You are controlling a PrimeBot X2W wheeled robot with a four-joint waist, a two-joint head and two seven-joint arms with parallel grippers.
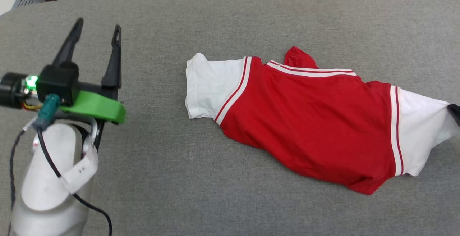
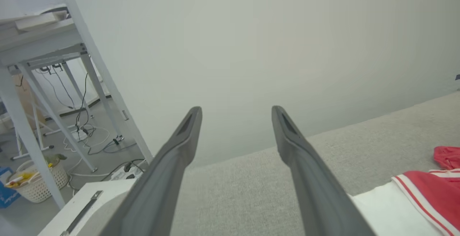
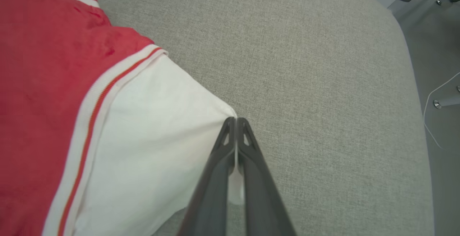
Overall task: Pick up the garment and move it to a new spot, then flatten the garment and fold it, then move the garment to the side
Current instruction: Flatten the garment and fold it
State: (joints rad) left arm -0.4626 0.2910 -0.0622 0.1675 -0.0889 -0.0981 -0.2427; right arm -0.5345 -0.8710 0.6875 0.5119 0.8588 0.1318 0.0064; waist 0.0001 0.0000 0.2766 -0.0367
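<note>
Garment (image 1: 309, 121) rumpled on grey cushion (image 1: 179, 185), right jaws pinching white sleeve (image 3: 151, 139), left jaws spread, basket (image 2: 36, 187) on floor

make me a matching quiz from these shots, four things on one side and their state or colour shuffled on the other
Column one
1 left gripper
2 right gripper
3 garment
4 padded surface

Column two
a grey
b shut on white cloth
c open, holding nothing
d red with white sleeves

Pairs: 1-c, 2-b, 3-d, 4-a
</note>
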